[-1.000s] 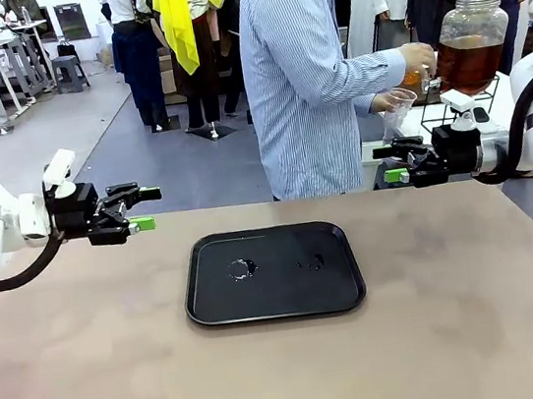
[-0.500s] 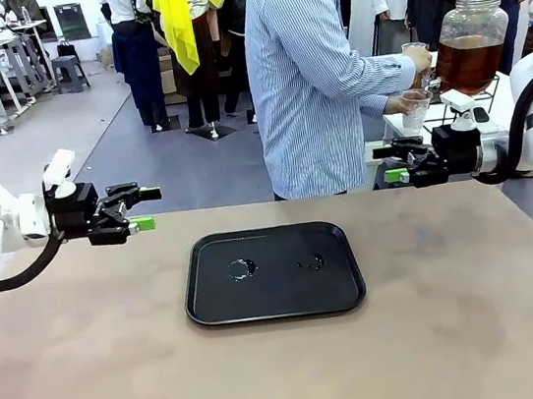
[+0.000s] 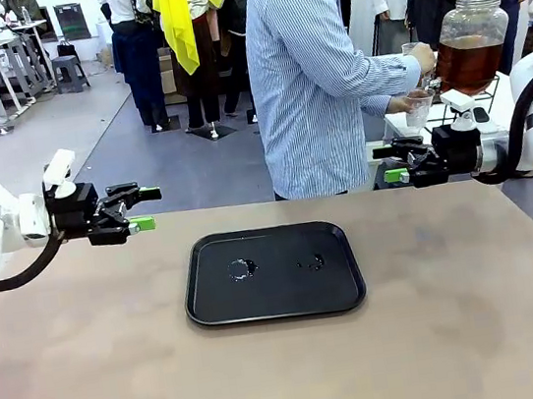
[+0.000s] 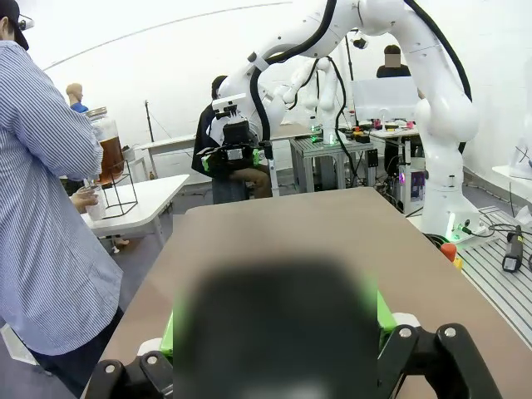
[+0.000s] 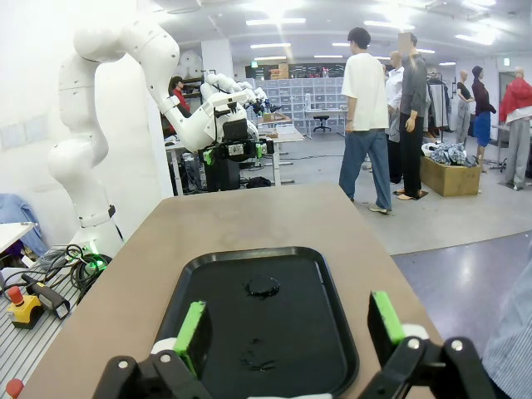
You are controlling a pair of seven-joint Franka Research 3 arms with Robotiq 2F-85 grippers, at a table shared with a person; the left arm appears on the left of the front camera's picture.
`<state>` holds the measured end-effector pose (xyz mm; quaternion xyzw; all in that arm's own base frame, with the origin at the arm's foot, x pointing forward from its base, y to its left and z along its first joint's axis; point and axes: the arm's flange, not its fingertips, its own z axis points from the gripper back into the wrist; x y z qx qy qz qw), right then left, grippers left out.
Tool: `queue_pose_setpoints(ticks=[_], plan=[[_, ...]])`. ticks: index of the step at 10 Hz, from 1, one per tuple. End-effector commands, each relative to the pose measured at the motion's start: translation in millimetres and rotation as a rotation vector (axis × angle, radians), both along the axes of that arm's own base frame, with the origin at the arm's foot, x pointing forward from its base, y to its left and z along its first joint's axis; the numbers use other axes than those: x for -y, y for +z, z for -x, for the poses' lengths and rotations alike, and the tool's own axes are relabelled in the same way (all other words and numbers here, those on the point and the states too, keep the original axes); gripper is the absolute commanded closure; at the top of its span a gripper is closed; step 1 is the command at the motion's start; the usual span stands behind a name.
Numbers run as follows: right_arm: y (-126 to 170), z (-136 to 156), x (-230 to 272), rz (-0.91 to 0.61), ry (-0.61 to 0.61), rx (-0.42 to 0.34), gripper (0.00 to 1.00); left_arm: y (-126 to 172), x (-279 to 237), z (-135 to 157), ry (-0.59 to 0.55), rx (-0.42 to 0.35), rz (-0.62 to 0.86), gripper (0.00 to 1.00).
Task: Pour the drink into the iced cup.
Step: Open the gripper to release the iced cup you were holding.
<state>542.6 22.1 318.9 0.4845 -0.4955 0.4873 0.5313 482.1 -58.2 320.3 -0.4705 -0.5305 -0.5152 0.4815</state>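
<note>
Front view: left gripper (image 3: 146, 207) and right gripper (image 3: 388, 165) hover over the table (image 3: 94, 382), fingers spread, empty. The drink (image 3: 470, 64) sits in a dispenser beyond the right fingers, where a person's hand (image 3: 398, 103) holds a cup (image 3: 418, 107). Best to wait.
Right wrist view: wet black tray (image 5: 208, 332) lies below the fingers; busy workshop behind.

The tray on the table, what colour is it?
The tray is black and glossy, with small wet patches. It shows best in the front view.
</note>
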Motion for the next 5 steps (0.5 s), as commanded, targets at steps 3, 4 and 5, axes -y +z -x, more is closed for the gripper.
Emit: queue_pose_setpoints(ticks=[3, 4, 5], plan=[[2.8, -0.9, -0.2, 0.000, 0.004, 0.001, 0.00, 2.0, 0.7, -1.0, 0.001, -0.004, -0.006, 0.00], [2.8, -0.9, -0.2, 0.000, 0.004, 0.001, 0.00, 2.0, 0.7, -1.0, 0.001, -0.004, -0.006, 0.00], [2.8, -0.9, -0.2, 0.000, 0.004, 0.001, 0.00, 2.0, 0.7, -1.0, 0.001, -0.004, -0.006, 0.00]])
